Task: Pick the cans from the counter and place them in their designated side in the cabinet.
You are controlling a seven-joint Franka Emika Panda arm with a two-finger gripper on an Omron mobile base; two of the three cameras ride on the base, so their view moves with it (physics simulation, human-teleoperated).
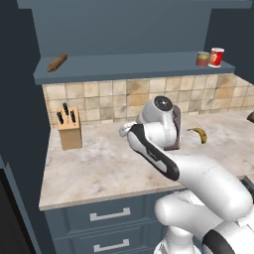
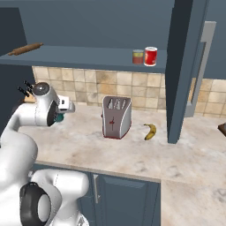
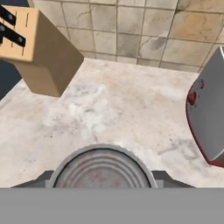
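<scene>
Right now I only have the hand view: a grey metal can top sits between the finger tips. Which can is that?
Observer: The teal can. The right base view shows its label at the gripper, which is shut on it.
Operator: Where is the other can?
Observer: On the right end of the cabinet shelf: the short can, beside a red can.
Operator: Anything at the shelf's left end?
Observer: A rolling pin lies there.

Toaster (image 2: 116,116) beside banana (image 2: 150,131)
</scene>
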